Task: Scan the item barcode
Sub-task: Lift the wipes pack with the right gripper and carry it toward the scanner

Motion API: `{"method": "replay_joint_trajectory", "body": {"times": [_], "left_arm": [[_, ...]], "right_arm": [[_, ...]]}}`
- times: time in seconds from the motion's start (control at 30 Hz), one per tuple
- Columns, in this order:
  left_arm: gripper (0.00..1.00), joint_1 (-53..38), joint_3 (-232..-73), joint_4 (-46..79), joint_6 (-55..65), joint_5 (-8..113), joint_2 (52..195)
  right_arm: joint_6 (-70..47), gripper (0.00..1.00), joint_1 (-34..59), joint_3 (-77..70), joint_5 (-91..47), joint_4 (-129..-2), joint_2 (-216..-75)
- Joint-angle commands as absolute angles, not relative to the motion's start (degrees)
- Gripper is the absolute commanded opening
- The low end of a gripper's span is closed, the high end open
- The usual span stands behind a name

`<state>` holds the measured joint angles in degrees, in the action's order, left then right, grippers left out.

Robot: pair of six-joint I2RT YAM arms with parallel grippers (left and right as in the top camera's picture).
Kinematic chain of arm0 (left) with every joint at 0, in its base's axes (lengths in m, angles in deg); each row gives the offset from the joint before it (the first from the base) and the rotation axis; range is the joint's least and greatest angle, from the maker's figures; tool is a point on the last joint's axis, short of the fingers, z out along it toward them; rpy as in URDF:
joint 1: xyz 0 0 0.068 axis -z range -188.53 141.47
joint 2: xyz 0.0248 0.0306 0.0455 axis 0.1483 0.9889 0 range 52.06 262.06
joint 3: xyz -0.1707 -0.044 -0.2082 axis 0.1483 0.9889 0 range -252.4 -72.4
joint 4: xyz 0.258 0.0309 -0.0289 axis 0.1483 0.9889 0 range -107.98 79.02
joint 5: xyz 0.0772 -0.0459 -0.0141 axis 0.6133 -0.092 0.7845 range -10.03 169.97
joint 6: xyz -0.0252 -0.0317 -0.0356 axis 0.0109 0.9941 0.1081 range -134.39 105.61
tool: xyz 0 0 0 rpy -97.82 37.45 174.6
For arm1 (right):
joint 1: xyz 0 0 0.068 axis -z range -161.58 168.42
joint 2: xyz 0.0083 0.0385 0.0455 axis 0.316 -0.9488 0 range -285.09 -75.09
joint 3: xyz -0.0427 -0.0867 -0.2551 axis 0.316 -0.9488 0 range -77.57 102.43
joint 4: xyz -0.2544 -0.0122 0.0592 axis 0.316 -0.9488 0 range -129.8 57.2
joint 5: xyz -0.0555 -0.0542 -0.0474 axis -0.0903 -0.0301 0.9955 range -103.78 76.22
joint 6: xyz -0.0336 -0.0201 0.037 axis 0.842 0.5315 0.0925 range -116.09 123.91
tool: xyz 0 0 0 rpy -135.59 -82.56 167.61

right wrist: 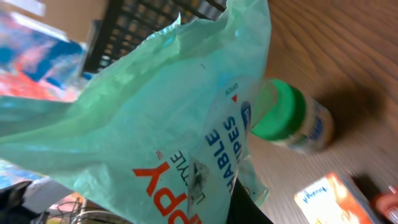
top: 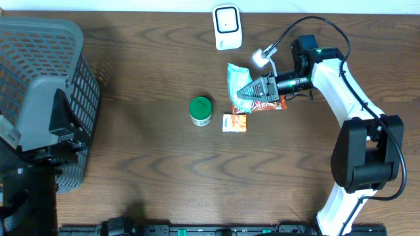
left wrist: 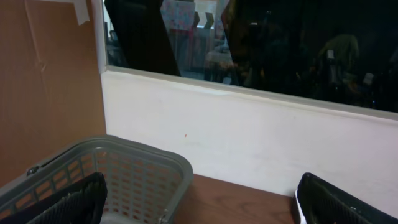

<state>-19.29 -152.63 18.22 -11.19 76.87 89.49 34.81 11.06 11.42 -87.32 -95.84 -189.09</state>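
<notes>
We see a pale green wipes pack (right wrist: pixel 143 124) lettered in orange and blue, a green-lidded jar (top: pixel 200 110), an orange, perhaps white-patched sachet (top: pixel 234 122), a grey mesh basket (top: pixel 39 59) and a brown wood-grain table (top: pixel 144 170).

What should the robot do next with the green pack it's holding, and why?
Probably carry the green wipes pack the short way over to the white scanner, turning it to face the scanner. The right claw is shut on the pack, which hangs a short way in front of the scanner.
</notes>
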Motion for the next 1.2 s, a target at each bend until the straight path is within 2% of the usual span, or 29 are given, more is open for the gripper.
{"method": "replay_joint_trajectory", "body": {"times": [0.0,0.17,0.37,0.47,0.87,1.17], "left_arm": [[0.98,-19.1,-152.3,18.3,-10.7,76.3,89.4],[0.98,-19.1,-152.3,18.3,-10.7,76.3,89.4],[0.98,-19.1,-152.3,18.3,-10.7,76.3,89.4],[0.98,-19.1,-152.3,18.7,-10.7,76.3,89.4],[0.98,-19.1,-152.3,20.5,-10.7,76.3,89.4],[0.98,-19.1,-152.3,24.0,-10.7,76.3,89.4]], "right_arm": [[36.8,0.01,11.6,12.5,-97.4,-95.8,-189.0],[28.7,0.01,11.9,12.5,-98.1,-96.5,-189.0],[24.0,0.1,11.9,12.5,-103.3,-99.2,-189.0],[19.3,0.08,11.9,12.5,-103.3,-100.7,-188.9],[18.1,0.01,12.5,12.5,-103.3,-100.5,-188.9],[14.2,0.01,17.9,12.5,-103.3,-98.9,-188.9]]}}
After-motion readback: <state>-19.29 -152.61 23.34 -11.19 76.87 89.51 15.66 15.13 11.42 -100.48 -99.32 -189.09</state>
